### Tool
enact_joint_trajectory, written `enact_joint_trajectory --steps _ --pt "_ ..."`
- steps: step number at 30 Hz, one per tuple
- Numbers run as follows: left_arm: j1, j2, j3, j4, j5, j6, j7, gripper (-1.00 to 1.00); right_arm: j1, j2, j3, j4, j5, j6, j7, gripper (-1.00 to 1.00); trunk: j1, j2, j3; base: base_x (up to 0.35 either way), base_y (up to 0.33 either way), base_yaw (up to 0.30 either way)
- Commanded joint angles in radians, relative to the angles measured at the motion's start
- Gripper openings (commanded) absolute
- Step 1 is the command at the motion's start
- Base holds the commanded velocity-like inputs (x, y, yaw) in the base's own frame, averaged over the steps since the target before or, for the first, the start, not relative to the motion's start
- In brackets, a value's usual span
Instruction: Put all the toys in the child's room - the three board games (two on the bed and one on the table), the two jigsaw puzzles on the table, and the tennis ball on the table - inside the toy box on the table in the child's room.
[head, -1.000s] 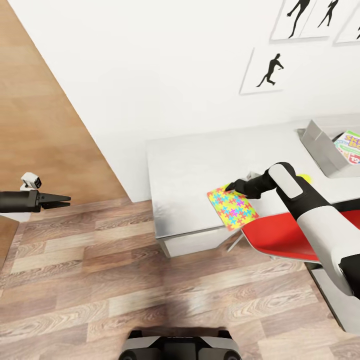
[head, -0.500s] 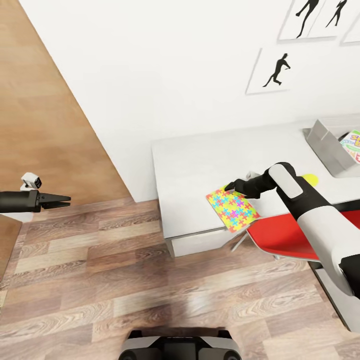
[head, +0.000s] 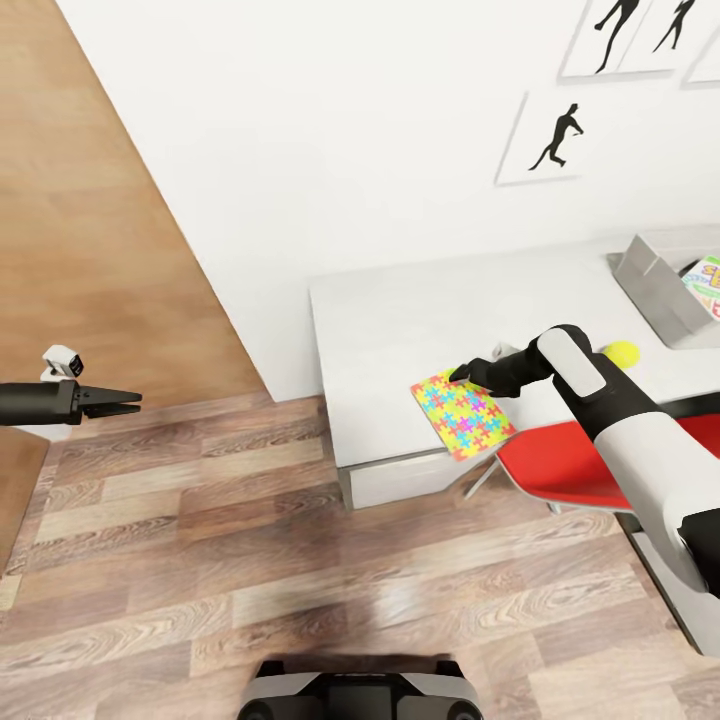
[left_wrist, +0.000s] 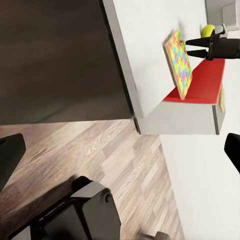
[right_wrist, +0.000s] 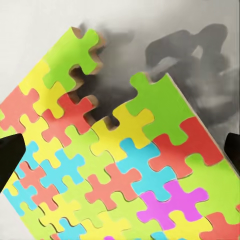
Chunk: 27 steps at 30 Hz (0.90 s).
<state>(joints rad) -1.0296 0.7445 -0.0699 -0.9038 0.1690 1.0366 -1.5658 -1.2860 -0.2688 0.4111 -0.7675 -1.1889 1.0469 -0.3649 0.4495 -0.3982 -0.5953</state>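
A jigsaw puzzle (head: 463, 413) is seen at centre right of the frame, overhanging the white worktop's (head: 400, 330) near edge; the right pincer (head: 462, 376) is spread over its far corner; the left pincer (head: 128, 402), at far left, is open and empty; the tennis ball (head: 621, 352) and toy box (head: 655, 290) are found at the right edge.

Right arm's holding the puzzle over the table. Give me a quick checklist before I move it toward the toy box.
1. Right gripper at the jigsaw puzzle's far edge: ok.
2. Gripper around the puzzle, fingertips either side in the right wrist view: ok.
3. Puzzle actually between the fingertips: cannot tell.
4. Puzzle overhangs the table edge above the red chair; could slip off: not ok.
5. Toy box in sight, partly cut off: ok.
6. Left gripper away from the table: ok.
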Motion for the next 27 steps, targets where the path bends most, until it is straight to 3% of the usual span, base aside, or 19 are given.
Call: enact_joint_trajectory --steps 1,27 --pt "-0.001 0.001 -0.004 0.001 0.001 0.011 -0.005 1.0 -0.001 -0.001 0.005 -0.001 -0.011 0.0 -0.009 1.0 0.001 -0.002 -0.002 -0.028 0.117 0.0" --pt "-0.001 -0.005 -0.004 0.002 0.001 0.011 -0.005 1.0 0.003 -0.001 0.005 -0.003 -0.004 0.0 -0.009 1.0 0.001 -0.002 -0.002 -0.002 0.081 0.0"
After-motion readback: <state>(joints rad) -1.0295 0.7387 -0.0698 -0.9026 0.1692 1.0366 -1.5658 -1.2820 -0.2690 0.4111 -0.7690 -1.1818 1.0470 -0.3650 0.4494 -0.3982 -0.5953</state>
